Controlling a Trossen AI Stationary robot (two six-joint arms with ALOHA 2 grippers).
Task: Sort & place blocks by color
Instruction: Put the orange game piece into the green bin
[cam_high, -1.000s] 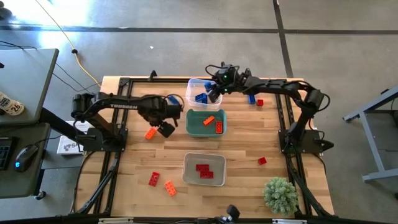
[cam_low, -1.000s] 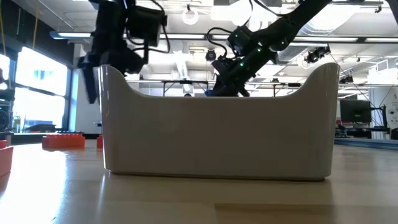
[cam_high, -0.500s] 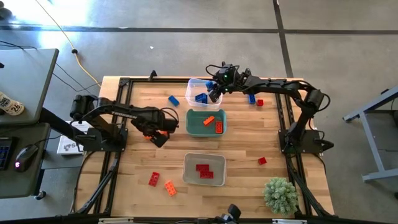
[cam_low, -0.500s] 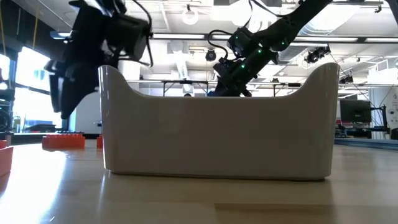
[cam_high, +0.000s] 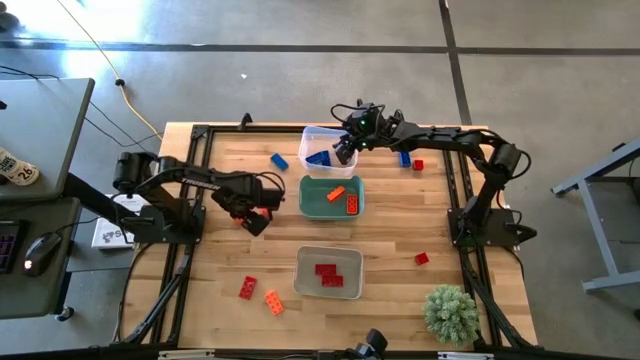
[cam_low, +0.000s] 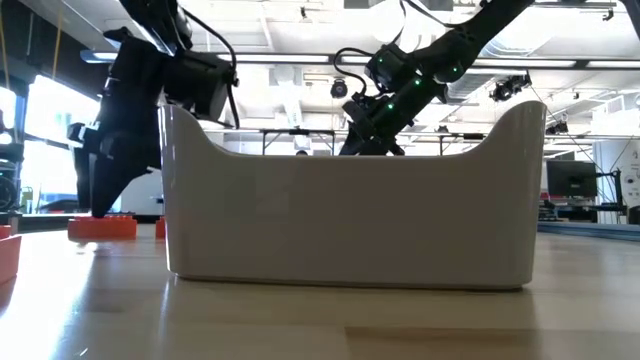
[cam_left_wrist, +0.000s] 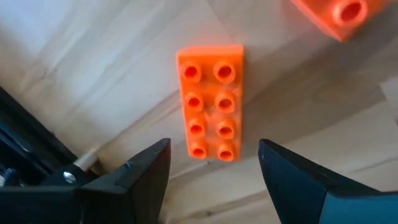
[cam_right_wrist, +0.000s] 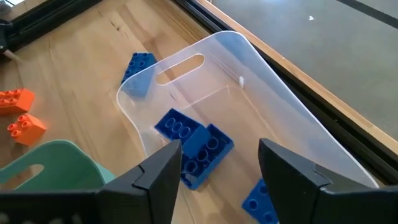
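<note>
My left gripper is open and low over an orange two-by-four brick that lies flat on the table, studs up. Its fingers stand on either side of one end of the brick without touching it. A second orange brick lies close by. My right gripper is open and hovers above the clear bin, which holds several blue bricks. Another blue brick lies just outside that bin.
The teal bin holds an orange brick and a red-orange one. The grey bin holds red bricks and fills the low view. Loose bricks: blue, blue, red, red, red, orange, orange, orange. A potted plant stands at the near right corner.
My left gripper has moved down and a little toward the table's left and near edges, onto the spot of the orange brick, and now stands low over it. Its arm has uncovered the blue brick left of the clear bin.
</note>
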